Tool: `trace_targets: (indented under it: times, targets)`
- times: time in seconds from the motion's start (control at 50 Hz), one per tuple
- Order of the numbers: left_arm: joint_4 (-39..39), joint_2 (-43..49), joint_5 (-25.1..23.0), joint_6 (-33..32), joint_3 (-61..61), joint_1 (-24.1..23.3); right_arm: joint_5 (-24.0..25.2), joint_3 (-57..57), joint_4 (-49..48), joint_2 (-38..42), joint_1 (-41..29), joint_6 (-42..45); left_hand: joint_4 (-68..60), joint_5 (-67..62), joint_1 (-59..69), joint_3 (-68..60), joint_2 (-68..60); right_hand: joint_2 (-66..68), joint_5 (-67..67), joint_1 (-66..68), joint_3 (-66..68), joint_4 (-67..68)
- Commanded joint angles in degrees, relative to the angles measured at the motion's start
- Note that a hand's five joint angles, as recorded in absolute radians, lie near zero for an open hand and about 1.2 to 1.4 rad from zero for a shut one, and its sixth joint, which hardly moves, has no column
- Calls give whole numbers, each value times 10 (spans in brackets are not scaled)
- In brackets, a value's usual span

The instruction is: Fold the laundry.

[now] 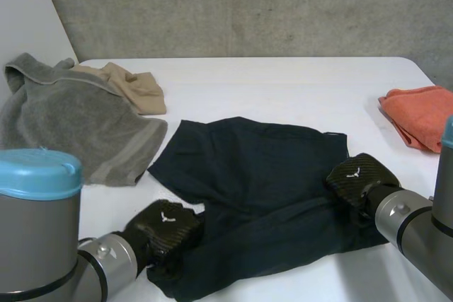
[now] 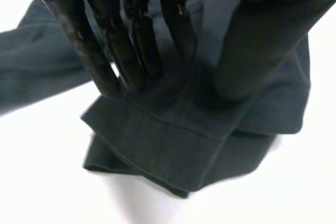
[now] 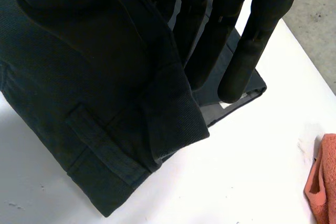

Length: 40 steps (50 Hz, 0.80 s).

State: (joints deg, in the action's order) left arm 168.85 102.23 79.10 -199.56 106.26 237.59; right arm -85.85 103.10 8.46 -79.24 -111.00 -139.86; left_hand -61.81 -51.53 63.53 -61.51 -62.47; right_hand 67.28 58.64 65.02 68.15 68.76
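Note:
A dark navy garment point(image 1: 255, 175) lies spread on the white table point(image 1: 283, 83), rumpled along its near edge. My left hand point(image 1: 166, 228) rests on its near left corner. In the left wrist view the straight fingers point(image 2: 131, 40) and the thumb press a ridge of the hemmed cloth point(image 2: 173, 140) between them. My right hand point(image 1: 361, 178) is at the garment's right edge. In the right wrist view the waistband with a belt loop point(image 3: 105, 145) wraps over the thumb, and the fingers point(image 3: 236, 35) close against it from behind.
A grey towel point(image 1: 71, 118) lies at the far left with a tan cloth point(image 1: 134, 86) beside it. A folded orange towel point(image 1: 417, 114) sits at the right edge, and its corner point(image 3: 321, 182) lies near my right hand. Bare table stretches behind the garment.

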Motion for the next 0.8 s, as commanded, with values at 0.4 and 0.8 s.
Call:
trace_targets:
  times: [0.4,0.8]
  targets:
    - [-255,-163,9,-82,-41,-102,4,57,230,-166,9,162,-182,-185,165,-185,-175,127,114,150,119,112]
    - [83,123,108,-213,-308,-45,10,-136,9,26,4,42,-182,-185,165,-185,-175,127,114,150,119,112]
